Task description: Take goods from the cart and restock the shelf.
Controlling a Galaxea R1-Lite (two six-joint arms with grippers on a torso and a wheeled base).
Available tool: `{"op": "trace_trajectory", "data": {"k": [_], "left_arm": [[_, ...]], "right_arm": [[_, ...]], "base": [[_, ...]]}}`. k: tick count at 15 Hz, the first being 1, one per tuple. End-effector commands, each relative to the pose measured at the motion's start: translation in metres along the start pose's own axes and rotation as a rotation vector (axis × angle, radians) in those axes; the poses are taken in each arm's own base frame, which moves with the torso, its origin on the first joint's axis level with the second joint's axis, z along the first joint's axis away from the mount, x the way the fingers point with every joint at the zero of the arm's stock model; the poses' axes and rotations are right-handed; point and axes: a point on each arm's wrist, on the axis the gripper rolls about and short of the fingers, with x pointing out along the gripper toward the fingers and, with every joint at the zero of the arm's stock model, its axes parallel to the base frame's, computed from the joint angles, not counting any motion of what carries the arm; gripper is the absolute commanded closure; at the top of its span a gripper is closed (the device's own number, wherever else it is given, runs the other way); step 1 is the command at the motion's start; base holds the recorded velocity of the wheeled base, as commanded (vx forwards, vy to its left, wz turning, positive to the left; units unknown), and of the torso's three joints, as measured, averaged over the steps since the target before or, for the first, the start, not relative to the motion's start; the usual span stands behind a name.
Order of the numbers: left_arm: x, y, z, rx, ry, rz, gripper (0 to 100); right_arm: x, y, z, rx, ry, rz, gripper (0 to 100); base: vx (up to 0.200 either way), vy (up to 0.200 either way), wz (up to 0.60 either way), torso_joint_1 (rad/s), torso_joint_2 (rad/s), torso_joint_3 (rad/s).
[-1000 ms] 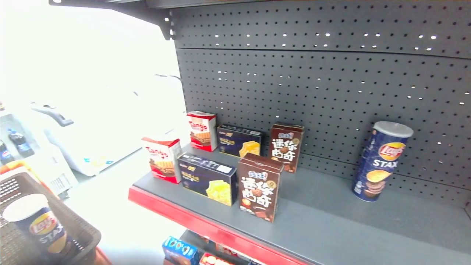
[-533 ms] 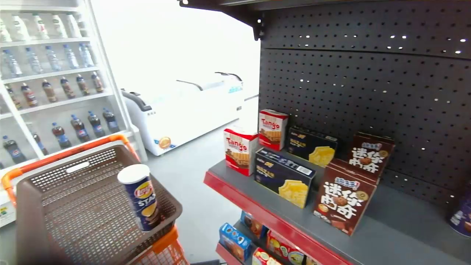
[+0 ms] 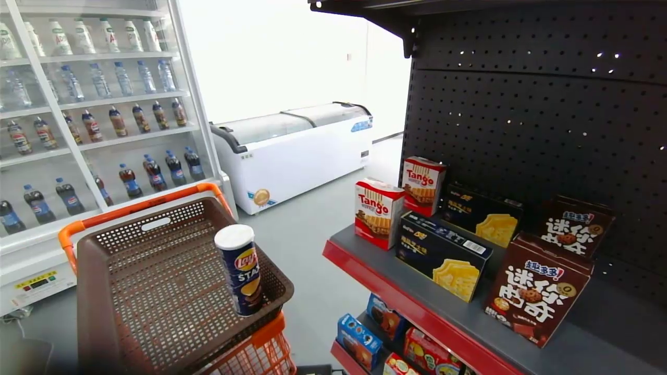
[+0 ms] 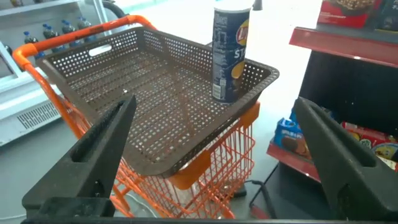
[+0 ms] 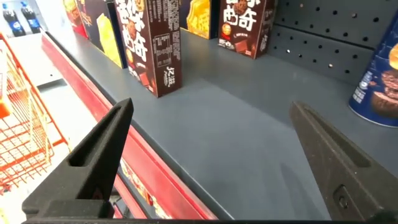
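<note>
The head view has swung from the shelf (image 3: 411, 306) toward the cart (image 3: 147, 207); nothing itself moved; the chip can (image 3: 241, 271) stands upright in the basket, awaiting pickup; left claw (image 4: 214, 102) and right claw (image 5: 211, 106) gape wide, empty.

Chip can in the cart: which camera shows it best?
The head view: the chip can stands upright and whole in the cart basket. The left wrist view has it closer, but its top is cropped. The right wrist view faces the shelf, where a second can stands.
</note>
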Motion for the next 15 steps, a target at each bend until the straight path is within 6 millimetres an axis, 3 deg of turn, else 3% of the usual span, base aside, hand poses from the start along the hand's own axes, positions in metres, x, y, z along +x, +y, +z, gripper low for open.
{"op": "trace_trajectory", "data": {"k": [1, 3, 5, 7, 11, 13, 15], "left_arm": [[0.000, 0.000, 0.000, 0.004, -0.001, 0.006, 0], [-0.005, 0.000, 0.015, 0.015, -0.048, 0.000, 0], [0.001, 0.002, 0.042, 0.007, 0.072, -0.024, 0], [0.027, 0.004, 0.062, 0.001, 0.232, -0.059, 0], [0.081, 0.005, 0.093, -0.009, 0.363, -0.082, 0], [0.113, 0.005, 0.104, -0.017, 0.340, -0.147, 0], [0.141, 0.003, 0.101, -0.022, 0.386, -0.202, 0]], "right_arm": [[0.000, 0.000, 0.000, -0.001, 0.000, 0.000, 0], [0.000, 0.000, 0.000, 0.001, 0.000, 0.000, 0], [0.000, 0.000, 0.000, -0.001, -0.002, 0.000, 0], [0.000, 0.000, 0.000, 0.001, -0.002, 0.000, 0], [0.000, 0.000, 0.000, -0.001, -0.002, 0.000, 0], [0.000, 0.000, 0.000, -0.001, 0.000, 0.000, 0], [0.000, 0.000, 0.000, 0.001, 0.000, 0.000, 0]], "base": [[0.000, 0.000, 0.00, 0.000, 0.00, 0.000], [0.000, 0.000, 0.00, 0.000, 0.00, 0.000], [0.000, 0.000, 0.00, 0.000, 0.00, 0.000], [0.000, 0.000, 0.00, 0.000, 0.00, 0.000], [0.000, 0.000, 0.00, 0.000, 0.00, 0.000], [0.000, 0.000, 0.00, 0.000, 0.00, 0.000], [0.000, 0.000, 0.00, 0.000, 0.00, 0.000]]}}
